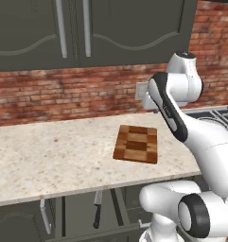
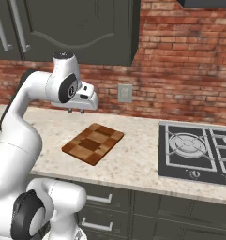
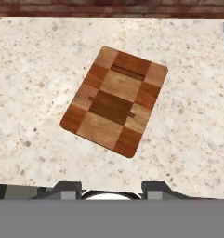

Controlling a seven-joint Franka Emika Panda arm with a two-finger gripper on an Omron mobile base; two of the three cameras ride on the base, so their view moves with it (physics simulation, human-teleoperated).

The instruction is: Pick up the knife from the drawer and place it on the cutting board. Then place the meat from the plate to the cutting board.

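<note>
The arm is up high over the counter (image 1: 49,156), and the gripper (image 2: 76,110) hangs above the cutting board (image 1: 135,143), fingers pointing down, clear air between them and the wood. From the hand's own camera the two finger tips sit apart with nothing between them, so I call the hand part-spread and empty.

The board is bare and lies askew on the speckled stone, turned a little rather than square to the counter edge. That makes sense: it is the landing spot, waiting for both items.

Now the knife (image 1: 97,211). Look below the counter lip, at about seven o'clock from the board in the left base view: black handle low, pale blade running up under the overhang, lying in what seems to be the open drawer (image 1: 118,208), though that corner is dim and I would not swear to its edges.

By my reckoning nothing is delivered yet, and the hand must drop well down for that handle.

The stove (image 2: 196,150) sits at three o'clock of the board, idle.
</note>
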